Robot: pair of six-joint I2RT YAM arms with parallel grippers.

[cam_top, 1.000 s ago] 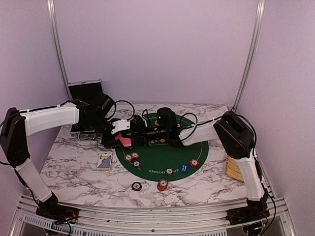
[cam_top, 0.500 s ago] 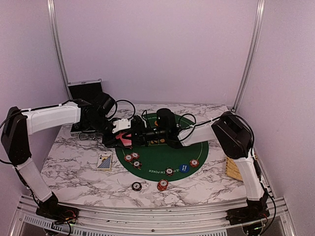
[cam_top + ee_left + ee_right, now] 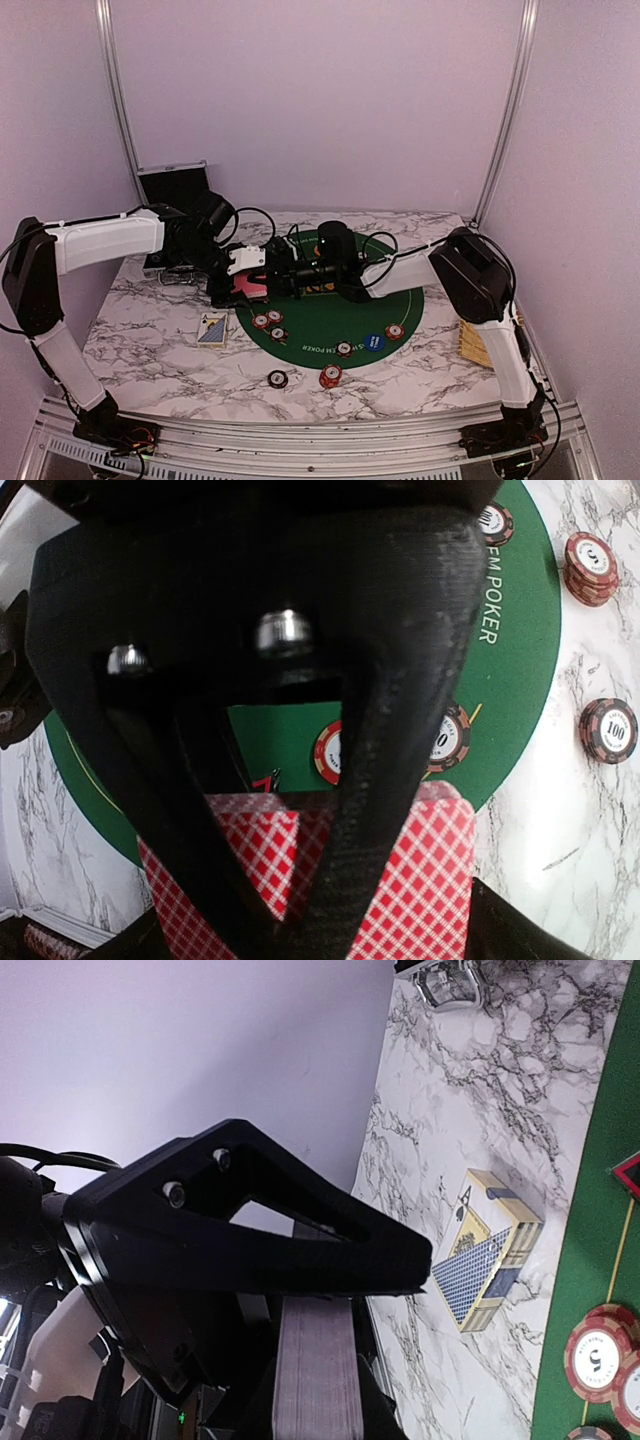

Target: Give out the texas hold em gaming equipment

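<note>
- An open black case [image 3: 175, 186] stands at the far left corner of the marble tabletop [image 3: 140, 350], behind the outstretched left arm.
- A card box [image 3: 212, 328] lies flat on the marble, just off the left rim of the round green mat [image 3: 340, 312].
- The left tool [image 3: 258, 284] hangs over the mat's left edge, its fingers spread wide around a stack of red-backed playing cards [image 3: 420, 880]. In its wrist view the checked backs run behind the fingers.
- The right tool [image 3: 285, 277] reaches in from the right and meets the left one at the stack. Its wrist view shows one finger [image 3: 300, 1230] lying over the stack, which appears edge-on. Whether this tool is pinched or spread cannot be told.
- Three poker chips [image 3: 272, 323] cluster on the mat's near left.
- Two striped chips [image 3: 344, 348] sit on the mat's near right, with a blue chip [image 3: 374, 342] between them.
- A dark chip [image 3: 278, 378] and an orange-red stack [image 3: 331, 376] rest on the bare marble in front of the mat.
- A tan wicker tray [image 3: 474, 344] lies at the right edge, partly hidden by the right arm.
</note>
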